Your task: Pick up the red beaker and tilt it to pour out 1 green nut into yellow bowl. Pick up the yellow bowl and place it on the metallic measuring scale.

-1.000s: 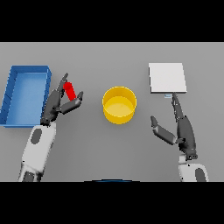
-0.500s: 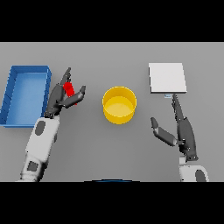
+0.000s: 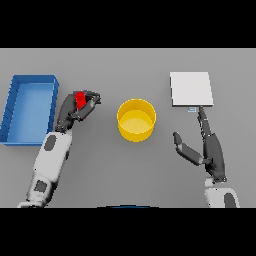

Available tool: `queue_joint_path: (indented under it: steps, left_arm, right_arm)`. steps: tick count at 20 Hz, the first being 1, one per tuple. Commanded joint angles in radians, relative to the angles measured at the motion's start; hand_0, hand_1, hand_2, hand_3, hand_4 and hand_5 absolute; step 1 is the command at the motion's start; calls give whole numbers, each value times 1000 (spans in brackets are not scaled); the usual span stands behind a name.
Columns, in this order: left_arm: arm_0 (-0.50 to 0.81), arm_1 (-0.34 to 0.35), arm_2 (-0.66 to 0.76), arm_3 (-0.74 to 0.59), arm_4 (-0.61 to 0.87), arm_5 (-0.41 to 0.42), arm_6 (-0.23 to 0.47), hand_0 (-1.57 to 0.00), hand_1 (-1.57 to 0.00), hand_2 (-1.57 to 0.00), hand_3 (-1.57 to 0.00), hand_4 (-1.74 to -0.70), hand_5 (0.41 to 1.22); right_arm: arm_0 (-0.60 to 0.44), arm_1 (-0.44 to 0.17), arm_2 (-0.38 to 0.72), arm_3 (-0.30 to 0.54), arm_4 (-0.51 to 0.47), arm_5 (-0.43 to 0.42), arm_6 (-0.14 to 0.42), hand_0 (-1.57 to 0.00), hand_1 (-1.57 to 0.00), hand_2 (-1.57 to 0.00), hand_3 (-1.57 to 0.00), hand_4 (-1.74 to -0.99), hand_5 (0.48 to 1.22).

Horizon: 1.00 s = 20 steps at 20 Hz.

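Red beaker: gripped in the curled fingers of the left hand, between the blue bin and the yellow bowl. Yellow bowl: upright at mid-bench, apart from both hands. Metallic measuring scale: flat, to the bowl's right. Right hand: fingers straight and spread, holding nothing, fingertips just short of the scale's near edge. Grey bench beneath all.
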Motion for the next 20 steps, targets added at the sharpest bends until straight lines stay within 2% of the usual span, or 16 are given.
queue_joint_path:
  steps: [1, 2, 5, 7, 11, 14, 16, 20]
  left_arm:
    - [-5, -8, -1, -2, -1, -3, 20, -1333, -1343, -1351, -1265, -1523, 1148]
    - [3, -9, 0, -10, -5, 2, 20, -1380, -1388, -1395, -1326, -1505, 1162]
    - [5, -25, 8, -31, 23, 28, -6, -1473, -1477, -1481, -1446, -1620, 1140]
    - [-2, -25, 22, -45, 53, 40, -22, -1509, -1511, -1513, -1491, -1664, 1128]
    - [15, -7, -23, -156, 44, 65, 1, -1545, -1546, -1547, -1538, -1709, 1114]
    - [-12, 45, -94, -204, -9, 44, 68, -1558, -1558, -1559, -1554, -1725, 1117]
    - [-42, 94, -159, -225, -75, 24, 162, -1563, -1563, -1563, -1560, -1731, 1124]
    - [-66, 127, -244, -245, -137, 3, 229, -1564, -1565, -1565, -1562, -1733, 1112]
  right_arm:
    - [-6, 1, -3, 7, -1, -1, 2, 1, 1, 1, 1, -1259, 646]
    - [6, -3, -3, -2, 0, -2, -7, 1, 1, 1, 1, -1257, 645]
    - [18, -2, -5, -6, -16, 8, -14, 1, 1, 1, 1, -1260, 643]
    - [23, -4, -5, -6, -2, -1, -18, 1, 1, 1, 1, -1258, 646]
    - [12, -8, 4, -5, 14, -1, -24, 1, 1, 1, 1, -1263, 652]
    - [23, -11, 9, -5, 19, 2, -38, 1, 1, 1, 1, -1261, 661]
    - [15, -19, -1, -9, 22, -4, -23, 1, 1, 1, 1, -1253, 666]
    - [17, -12, 9, -1, 32, -5, -19, 1, 1, 1, 1, -1256, 678]
